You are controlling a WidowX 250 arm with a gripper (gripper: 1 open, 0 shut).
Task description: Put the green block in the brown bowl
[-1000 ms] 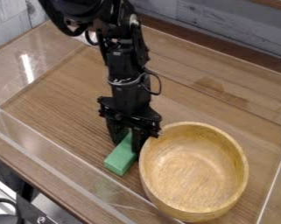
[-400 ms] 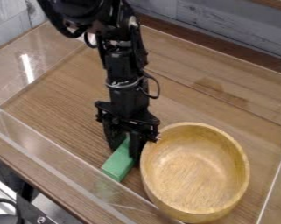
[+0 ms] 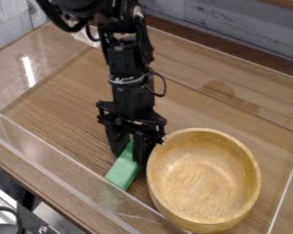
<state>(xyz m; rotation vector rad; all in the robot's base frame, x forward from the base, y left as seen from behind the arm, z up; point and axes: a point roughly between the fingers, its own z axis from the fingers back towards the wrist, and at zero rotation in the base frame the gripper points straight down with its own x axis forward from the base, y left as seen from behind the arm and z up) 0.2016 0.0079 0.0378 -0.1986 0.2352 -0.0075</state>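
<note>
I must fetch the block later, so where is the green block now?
In the camera view, the green block lies just left of the bowl, below the gripper.

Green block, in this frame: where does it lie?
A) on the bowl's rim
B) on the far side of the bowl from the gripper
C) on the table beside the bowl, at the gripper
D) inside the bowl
C: the green block is on the table next to the bowl, with the gripper right at its upper end.

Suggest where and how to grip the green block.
Across its narrow width near the middle, coming from above: the green block is a long bar lying flat beside the bowl, so its long sides should suit the gripper's fingers best.
</note>
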